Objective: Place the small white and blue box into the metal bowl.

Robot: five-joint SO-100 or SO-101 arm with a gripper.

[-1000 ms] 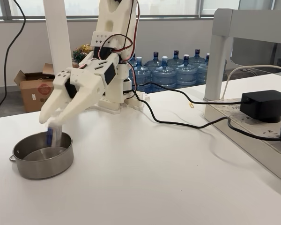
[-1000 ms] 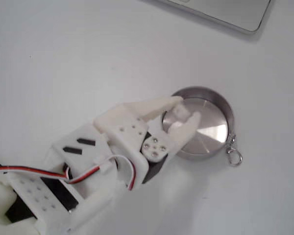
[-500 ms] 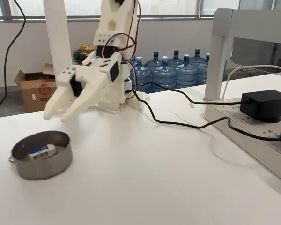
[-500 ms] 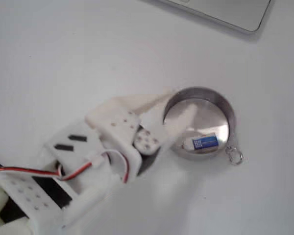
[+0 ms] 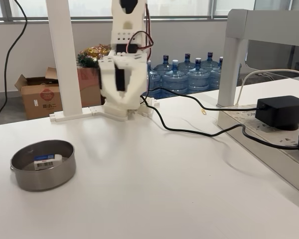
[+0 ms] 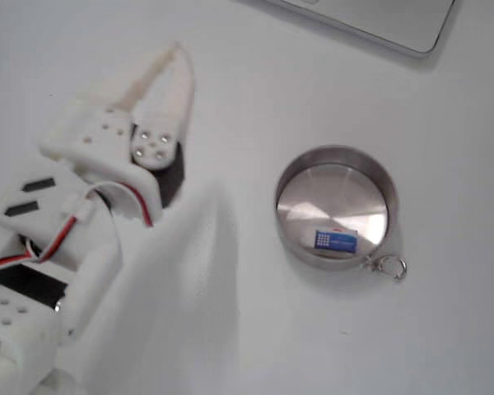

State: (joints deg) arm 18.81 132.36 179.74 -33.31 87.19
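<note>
Inside the metal bowl [image 6: 336,207] the small white and blue box [image 6: 335,240] is lying flat, so you are keeping the empty, nearly closed tool [image 6: 179,62] well clear above the worktop [image 5: 179,189].

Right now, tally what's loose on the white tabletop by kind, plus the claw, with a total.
Round brushed-steel bowl: 1
Small white and blue box, lying inside the bowl: 1
Large black power adapter: 1
White two-finger claw, shut and away from the bowl: 1
Total: 4
</note>
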